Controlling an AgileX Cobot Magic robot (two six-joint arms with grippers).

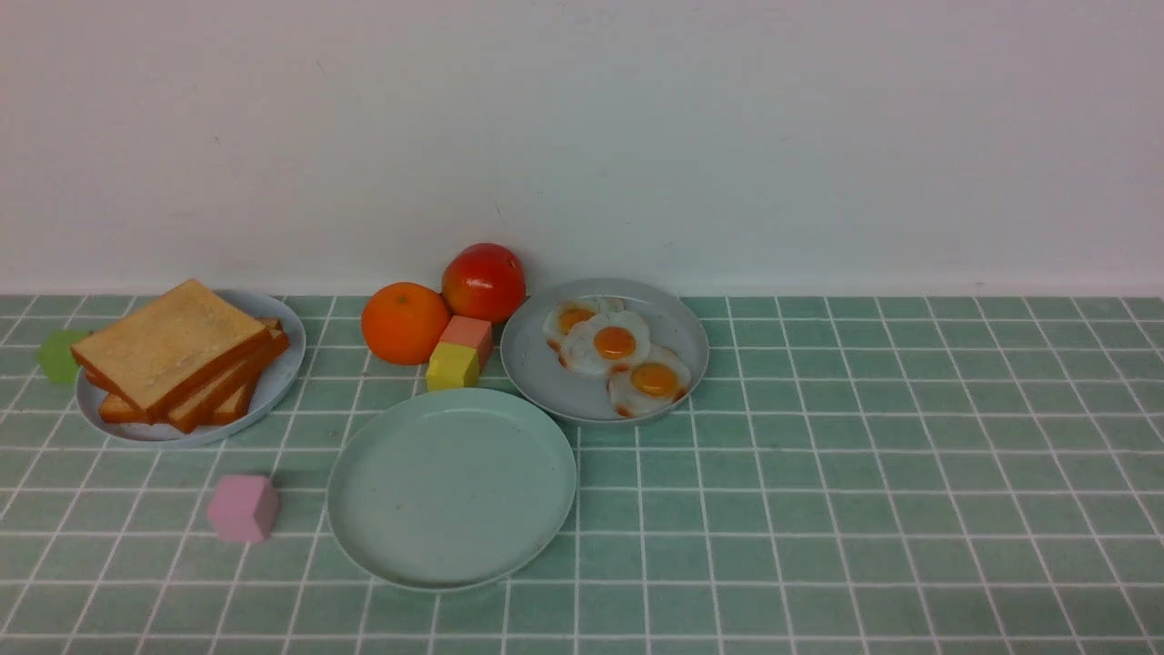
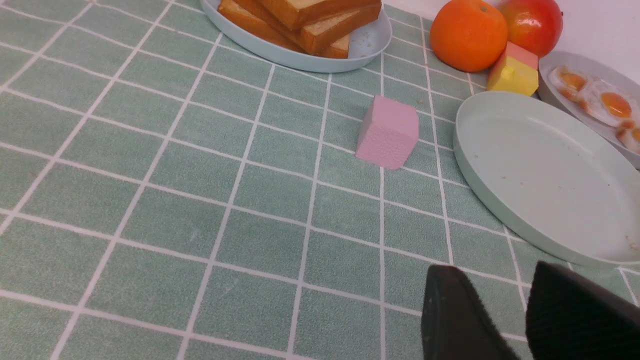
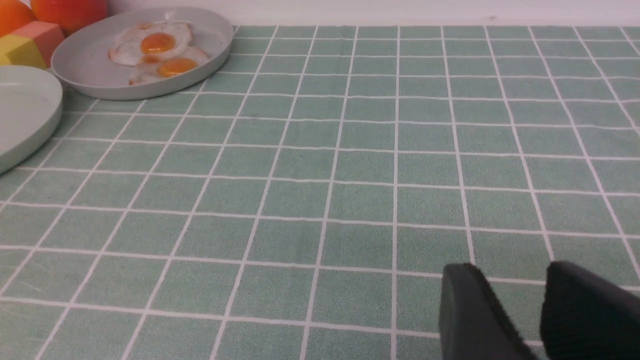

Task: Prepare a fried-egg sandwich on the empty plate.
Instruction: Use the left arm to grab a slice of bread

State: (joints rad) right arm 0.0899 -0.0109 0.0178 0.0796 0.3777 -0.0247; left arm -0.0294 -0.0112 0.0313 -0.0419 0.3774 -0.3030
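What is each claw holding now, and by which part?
Nothing is held. The left claw and the right claw both stand open and empty, away from the toast slices and the fried eggs.

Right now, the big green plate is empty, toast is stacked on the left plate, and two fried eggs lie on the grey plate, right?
Not quite. The grey plate holds three fried eggs, not two; the front view shows them overlapping. The big green plate is empty, and toast is stacked on the left plate.

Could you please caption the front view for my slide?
Empty mint plate in front, stacked toast left, three fried eggs right.
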